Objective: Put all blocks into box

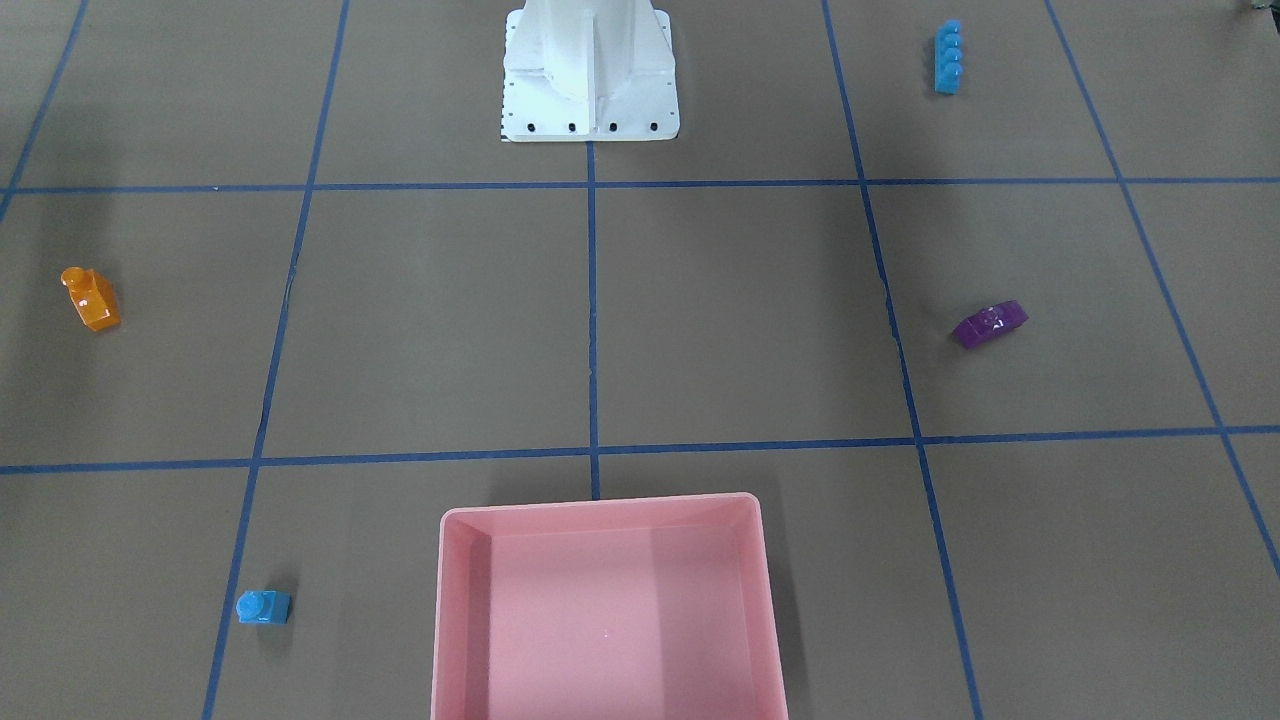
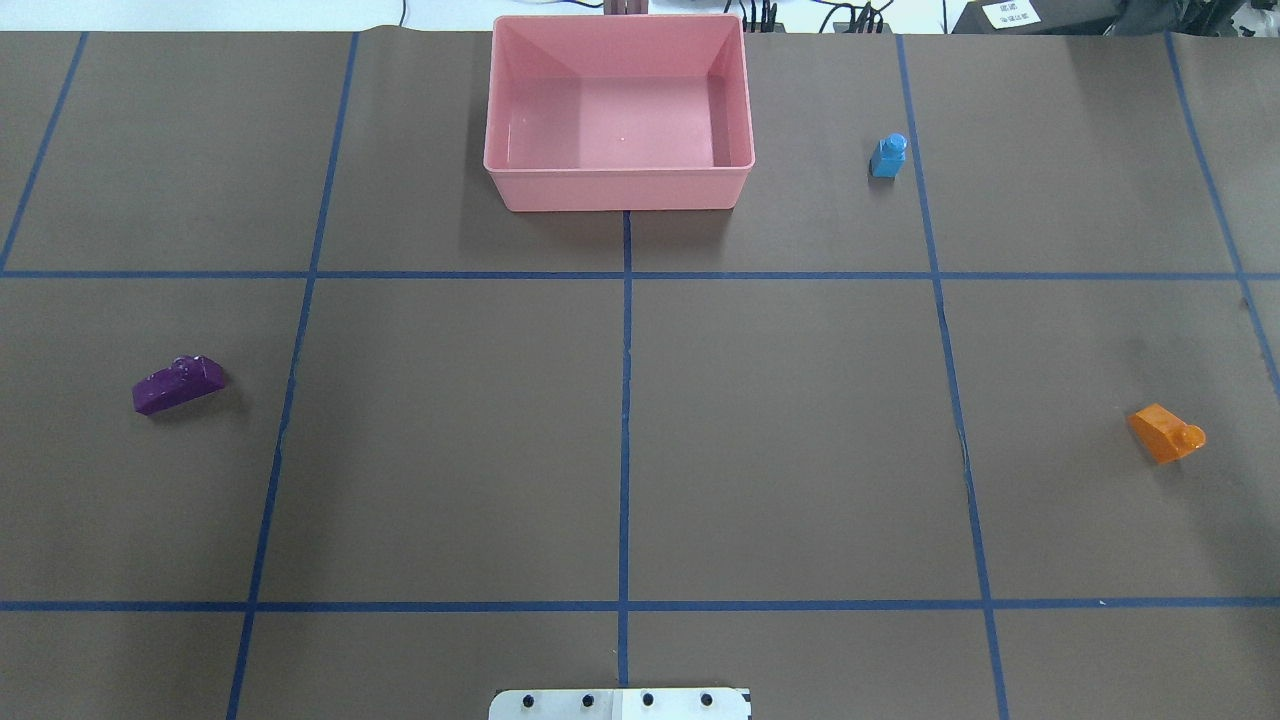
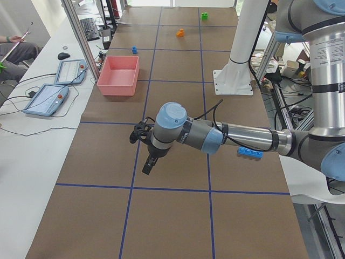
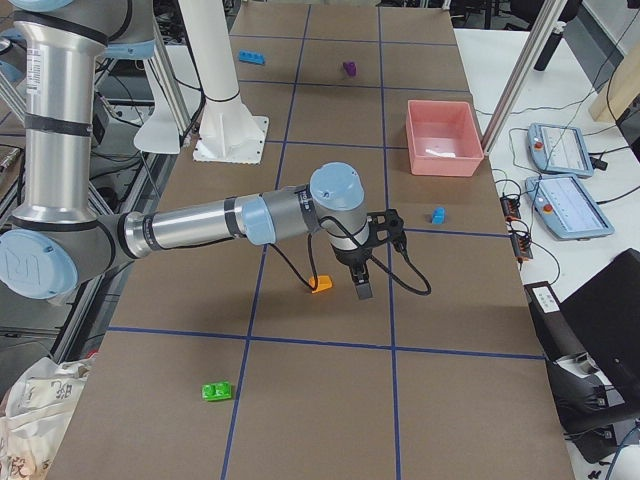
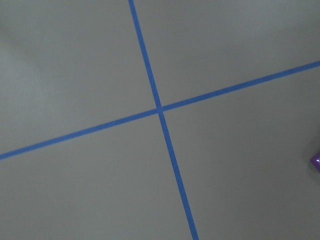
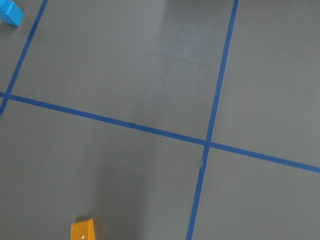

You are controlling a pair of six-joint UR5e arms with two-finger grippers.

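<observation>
The pink box (image 2: 620, 190) stands empty at the table's far middle. The small blue block (image 2: 888, 156) lies to its right. The orange block (image 2: 1166, 432) lies at the right and the purple sloped block (image 2: 178, 384) at the left. The long blue block (image 1: 947, 57) lies near the base on the left arm's side. The green block (image 4: 216, 391) lies at the table's right end. My left gripper (image 3: 146, 168) hangs over the table in the exterior left view. My right gripper (image 4: 362, 290) hangs high above the table, clear of the orange block (image 4: 321, 284). Both are open.
The white robot base plate (image 1: 590, 120) sits at the robot's edge of the table. Blue tape lines (image 2: 625, 400) grid the brown surface. Teach pendants (image 3: 46, 100) and cables lie on the side bench beyond the box. A metal post (image 4: 510, 90) stands by the box.
</observation>
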